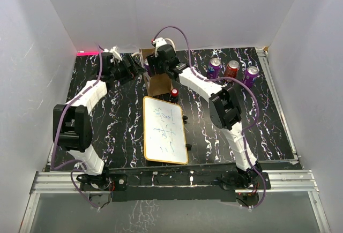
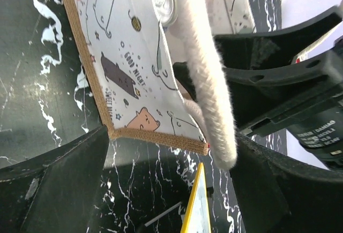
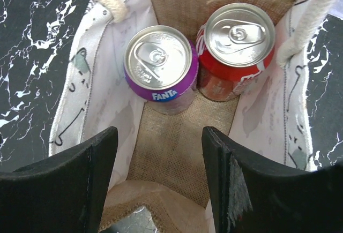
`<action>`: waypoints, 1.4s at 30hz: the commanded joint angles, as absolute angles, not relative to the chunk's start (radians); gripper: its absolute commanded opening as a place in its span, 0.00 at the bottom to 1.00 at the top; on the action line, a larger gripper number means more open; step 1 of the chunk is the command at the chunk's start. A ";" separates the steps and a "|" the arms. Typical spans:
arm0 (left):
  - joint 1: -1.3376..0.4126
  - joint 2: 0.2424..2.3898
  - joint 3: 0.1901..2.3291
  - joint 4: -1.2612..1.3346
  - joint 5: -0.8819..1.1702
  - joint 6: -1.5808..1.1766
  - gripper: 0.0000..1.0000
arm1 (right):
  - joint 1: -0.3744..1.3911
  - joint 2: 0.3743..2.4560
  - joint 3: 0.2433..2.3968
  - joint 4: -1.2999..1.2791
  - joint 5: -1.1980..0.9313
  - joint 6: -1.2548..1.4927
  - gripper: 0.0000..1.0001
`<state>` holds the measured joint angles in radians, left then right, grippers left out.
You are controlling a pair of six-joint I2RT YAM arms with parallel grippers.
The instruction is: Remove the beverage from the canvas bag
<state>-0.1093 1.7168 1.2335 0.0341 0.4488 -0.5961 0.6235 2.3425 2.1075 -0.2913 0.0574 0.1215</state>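
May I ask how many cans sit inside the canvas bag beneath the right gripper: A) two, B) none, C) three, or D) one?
A: the right wrist view shows a purple Fanta can and a red can standing side by side in the canvas bag.

**Both arms stretched to the far middle, fingers parted**

The white-and-black left arm [image 1: 88,96] reaches forward and bends inward, its black two-finger left gripper [image 1: 133,68] spread wide. The matching right arm [image 1: 201,85] leans across, wrist pitched straight down, the black right gripper [image 3: 159,136] likewise spread.
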 commanded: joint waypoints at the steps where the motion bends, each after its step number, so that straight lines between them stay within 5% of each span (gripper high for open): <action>1: -0.093 1.660 1.274 0.095 0.388 -0.639 0.86 | 0.594 2.318 2.128 -0.276 0.036 0.172 0.66; 7: -0.089 1.751 1.363 0.050 0.350 -0.633 0.80 | 0.594 2.330 2.150 -0.277 0.016 0.167 0.66; 12: -0.073 1.777 1.365 0.001 0.339 -0.599 0.52 | 0.595 2.356 2.192 -0.281 0.020 0.139 0.68; 20: -0.071 1.730 1.257 0.000 0.327 -0.540 0.31 | 0.594 2.426 2.295 -0.316 0.056 0.044 0.75; 42: -0.071 1.754 1.264 -0.050 0.325 -0.456 0.00 | 0.625 2.602 2.400 -0.218 0.026 0.029 0.89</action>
